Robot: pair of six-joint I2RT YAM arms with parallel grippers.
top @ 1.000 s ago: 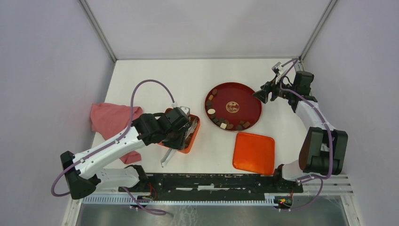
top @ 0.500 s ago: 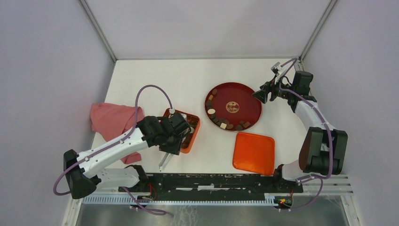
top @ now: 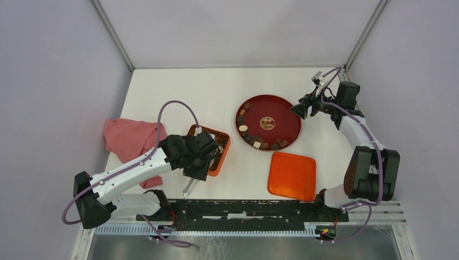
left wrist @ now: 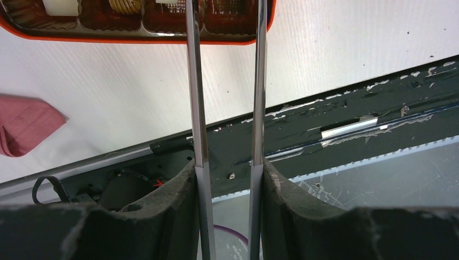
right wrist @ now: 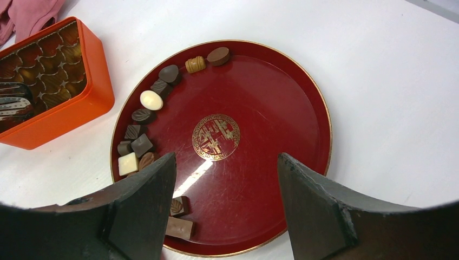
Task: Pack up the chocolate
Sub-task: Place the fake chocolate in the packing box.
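Metal tongs (left wrist: 195,108) sit clamped between the pads of my left gripper (left wrist: 228,168), which is shut on them. Their blades reach over the near wall of the orange compartmented box (left wrist: 135,39), and their tips run out of the left wrist view. A white chocolate (left wrist: 60,6) lies in one compartment. From above, the left gripper (top: 201,157) hangs over the box (top: 223,142). More chocolate (right wrist: 151,100) lines the left rim of the dark-red plate (right wrist: 270,108). My right gripper (right wrist: 226,162) hovers open over the plate's right part, holding nothing.
The orange lid (top: 292,176) lies near the front, below the plate (top: 281,116). A pink cloth (top: 127,138) is crumpled at the left, beside the box. The black base rail (left wrist: 352,119) runs along the near table edge.
My left gripper has drawn back a little toward the near edge with the tongs, uncovering more of the box. The right arm has not moved.
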